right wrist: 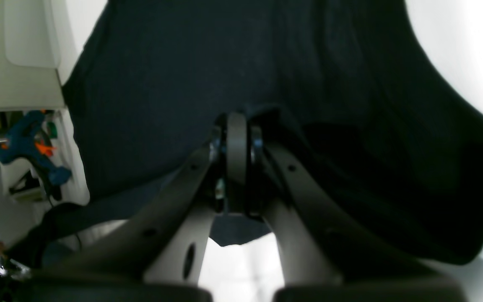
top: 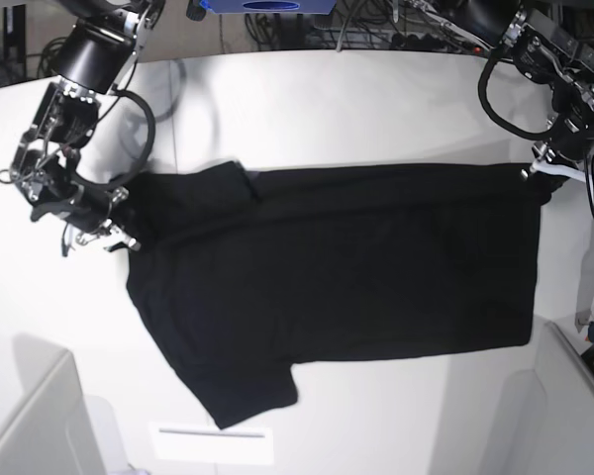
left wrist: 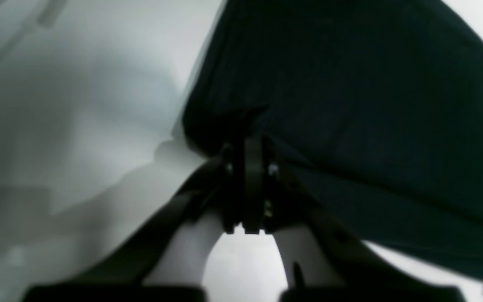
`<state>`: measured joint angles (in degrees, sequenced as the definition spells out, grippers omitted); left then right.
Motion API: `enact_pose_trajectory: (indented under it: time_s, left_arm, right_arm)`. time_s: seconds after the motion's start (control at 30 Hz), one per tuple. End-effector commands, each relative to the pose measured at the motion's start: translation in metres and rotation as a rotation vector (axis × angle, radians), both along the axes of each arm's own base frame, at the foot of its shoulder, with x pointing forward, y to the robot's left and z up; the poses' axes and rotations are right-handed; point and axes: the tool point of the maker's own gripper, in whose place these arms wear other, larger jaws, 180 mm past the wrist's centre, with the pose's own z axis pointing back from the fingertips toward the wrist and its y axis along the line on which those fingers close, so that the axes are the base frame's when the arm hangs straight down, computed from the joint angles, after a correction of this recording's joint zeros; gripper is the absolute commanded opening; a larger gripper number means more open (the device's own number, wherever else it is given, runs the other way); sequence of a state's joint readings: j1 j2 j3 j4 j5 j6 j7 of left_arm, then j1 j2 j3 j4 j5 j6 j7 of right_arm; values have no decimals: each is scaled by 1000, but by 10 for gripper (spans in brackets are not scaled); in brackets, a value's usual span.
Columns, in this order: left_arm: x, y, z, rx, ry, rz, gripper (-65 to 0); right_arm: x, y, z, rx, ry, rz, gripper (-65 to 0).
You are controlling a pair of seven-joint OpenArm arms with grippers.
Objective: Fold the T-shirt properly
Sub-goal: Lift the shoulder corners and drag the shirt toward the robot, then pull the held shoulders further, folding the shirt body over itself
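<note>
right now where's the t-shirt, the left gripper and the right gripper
T-shirt (top: 356, 267), base view, on the flat middle of its black body.
left gripper (left wrist: 252, 138), left wrist view, at the closed fingertips pinching the cloth edge.
right gripper (right wrist: 236, 121), right wrist view, at the closed fingertips gripping the cloth.

— What colour do you see on the T-shirt (top: 356, 267)?
— Plain black all over, no print showing to you.
— And the table (top: 327, 109) under it?
— White.

One T-shirt (top: 356, 267); two pincers
</note>
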<state>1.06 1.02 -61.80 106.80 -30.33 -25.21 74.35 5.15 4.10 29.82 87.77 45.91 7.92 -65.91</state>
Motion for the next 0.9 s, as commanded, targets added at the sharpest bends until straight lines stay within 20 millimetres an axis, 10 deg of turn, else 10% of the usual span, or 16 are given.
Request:
enact_pose_trajectory:
  time_s: [0.0,0.87]
  left_arm:
    - [8,4,5,-5,-35,10,-650]
    - [73,8,-2,-197,-109,80,-650]
  right_arm:
    - [16,-5,20,0,-70,-13,-650]
    - [71,20,19,73,-89,4,-650]
